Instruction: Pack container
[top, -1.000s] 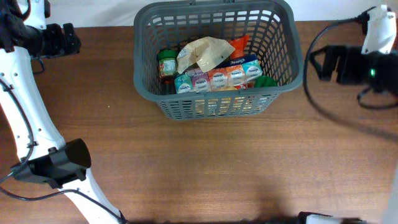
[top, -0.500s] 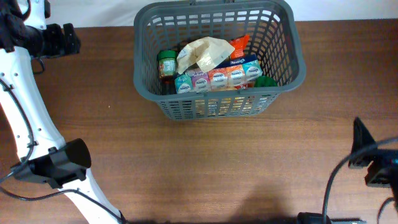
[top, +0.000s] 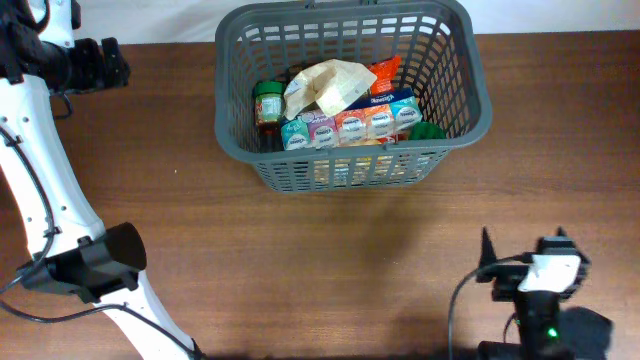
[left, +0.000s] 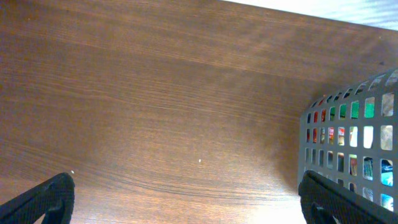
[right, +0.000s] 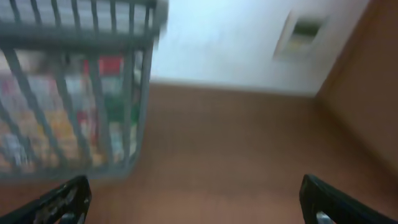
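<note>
Several groceries (top: 345, 110) already sit in the basket (top: 350, 172) at the far side of the counter (top: 300, 260); none shows outside, so packing looks finished. Both the left tool (left: 196, 200) and the right tool (right: 199, 199) stand wide, empty, well apart from it.

A: The surface (top: 300, 270) reads as brown wood, fine straight grain; smooth, with a soft sheen.
B: The container (top: 455, 110) is dark grey plastic, matt, slotted walls smooth; inside, toward 12 o'clock, a crinkled pale bag (top: 325, 85), paper or film, I cannot tell; beside it smooth printed cartons (top: 350, 125).
A: The left arm (top: 35, 170) wears a white glossy shell; the left hand (left: 193, 208) has matt black fingers (left: 43, 198).
</note>
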